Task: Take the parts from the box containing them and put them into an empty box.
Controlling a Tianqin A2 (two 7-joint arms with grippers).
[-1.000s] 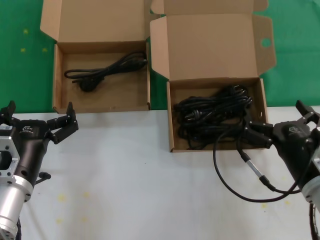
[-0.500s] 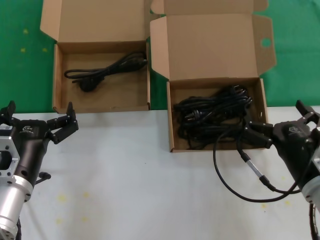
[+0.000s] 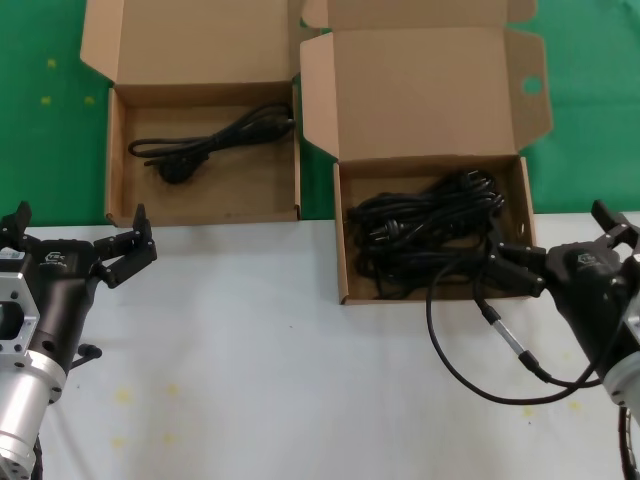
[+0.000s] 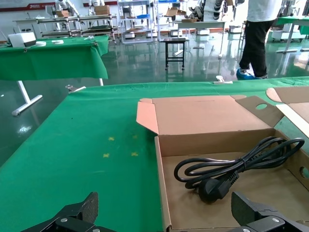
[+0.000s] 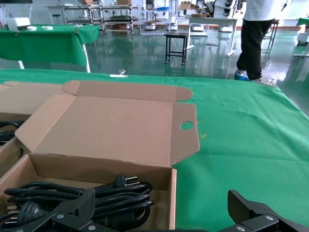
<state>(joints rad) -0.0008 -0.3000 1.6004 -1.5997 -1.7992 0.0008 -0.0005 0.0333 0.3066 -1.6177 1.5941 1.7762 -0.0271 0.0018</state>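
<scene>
The box containing the parts (image 3: 341, 240) stands open at the right, its tall lid up and a round hole (image 3: 531, 86) in one tab. A tangle of black power cords (image 3: 425, 235) fills it, also seen in the right wrist view (image 5: 82, 195). The similar box (image 3: 115, 160) at the left holds one coiled black cord (image 3: 205, 145), close in the left wrist view (image 4: 231, 169). My right gripper (image 3: 557, 240) is open at the near right corner of the full box, holding nothing. My left gripper (image 3: 80, 222) is open just in front of the left box's near left corner.
Only the right box straddles the line between the white table (image 3: 280, 350) and the green cloth (image 3: 40, 100) behind. A black lead with a silver connector (image 3: 505, 340) loops from my right arm over the table. Other tables and a standing person (image 4: 256, 34) are far behind.
</scene>
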